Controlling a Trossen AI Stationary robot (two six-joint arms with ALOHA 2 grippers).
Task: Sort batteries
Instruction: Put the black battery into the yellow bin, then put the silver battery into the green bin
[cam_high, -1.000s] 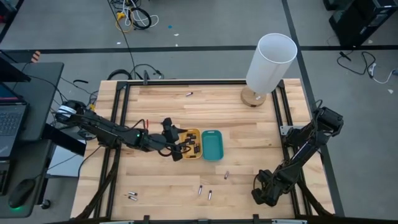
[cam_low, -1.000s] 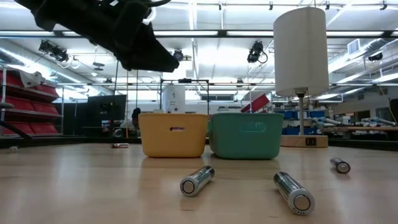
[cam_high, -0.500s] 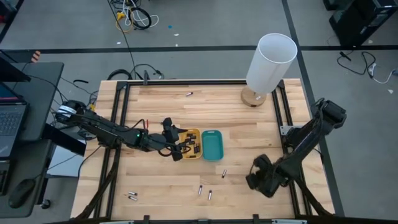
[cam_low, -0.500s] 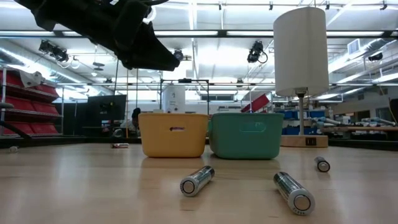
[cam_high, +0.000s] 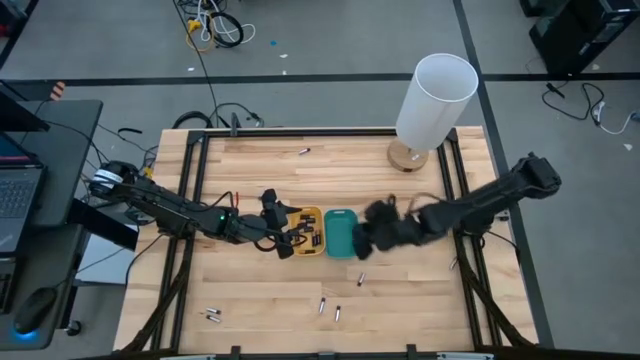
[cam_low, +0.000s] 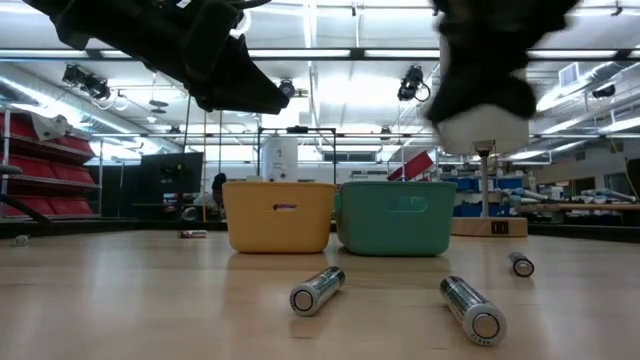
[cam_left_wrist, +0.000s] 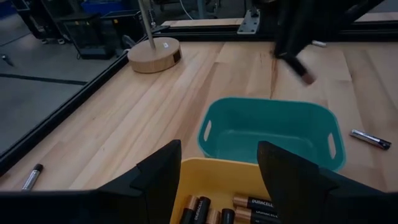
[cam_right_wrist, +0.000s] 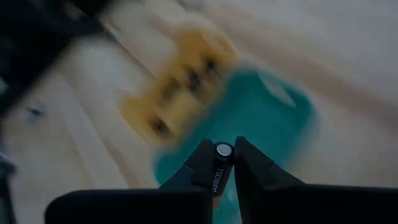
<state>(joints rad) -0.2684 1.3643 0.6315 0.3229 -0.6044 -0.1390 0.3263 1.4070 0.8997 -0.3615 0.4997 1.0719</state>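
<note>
Teal is the tray (cam_high: 341, 233) we find at the middle of the table (cam_high: 400, 300), touching a yellow tray (cam_high: 309, 231) at its 9 o'clock side. The right gripper (cam_right_wrist: 225, 163) hangs over the teal tray's 3 o'clock edge, its arm reaching in from 3 o'clock, and its fingers are pinched on one battery (cam_right_wrist: 219, 169), held upright between the tips with its metal cap showing. In the right wrist view the teal tray lies right beyond that cell. The left gripper (cam_left_wrist: 219, 167) hovers at the yellow tray's 9 o'clock rim, arm stretched in from 9 o'clock; its fingers stand apart with nothing between them.

Inside the yellow tray we see several dark, copper-ended cells (cam_left_wrist: 247, 203) lying side by side. The teal tray looks bare inside (as far as the left wrist view shows it). Loose cells lie on the wood: one (cam_high: 360, 279) just at 5 o'clock from the teal tray, two (cam_high: 329, 309) near the 6 o'clock edge, two more (cam_high: 212, 316) toward 7 o'clock, and a lone one (cam_high: 304, 151) near 12 o'clock. A white lamp (cam_high: 432, 106) on a wooden base stands at 1 o'clock, well apart from the trays.
</note>
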